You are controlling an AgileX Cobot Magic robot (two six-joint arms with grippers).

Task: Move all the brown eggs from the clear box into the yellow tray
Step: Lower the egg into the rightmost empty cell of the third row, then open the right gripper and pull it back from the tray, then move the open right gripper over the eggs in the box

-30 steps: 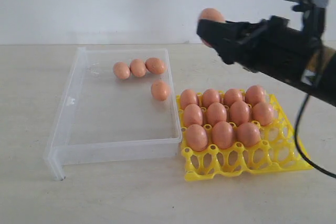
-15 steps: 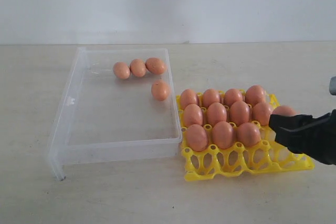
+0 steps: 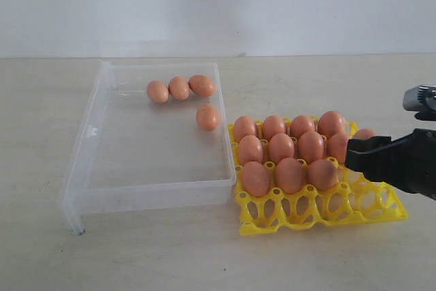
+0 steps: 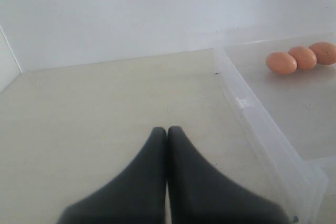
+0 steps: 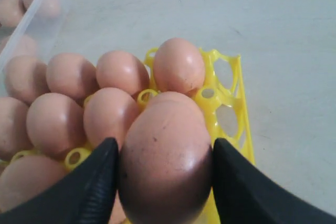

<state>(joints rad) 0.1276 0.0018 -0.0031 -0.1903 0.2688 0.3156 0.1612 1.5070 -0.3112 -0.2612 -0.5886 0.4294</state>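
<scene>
The yellow tray (image 3: 320, 210) sits right of the clear box (image 3: 87, 140) and holds several brown eggs (image 3: 281, 148) in its three far rows. Several more eggs (image 3: 179, 88) lie at the box's far end. My right gripper (image 3: 360, 156) is shut on a brown egg (image 5: 166, 156), low over the tray's right side; only the egg's top (image 3: 364, 133) shows behind the fingers in the exterior view. My left gripper (image 4: 167, 129) is shut and empty above bare table beside the clear box (image 4: 262, 129); four eggs (image 4: 302, 57) lie inside.
The pale table (image 3: 170, 250) extends in front of the box and tray. A white wall (image 3: 204, 5) rises behind. The tray's near row of cups (image 3: 300, 208) stands bare.
My right gripper, holding the egg, came down from high above the tray's far side to its right side, then eased slightly left over the tray. The left arm stayed still.
</scene>
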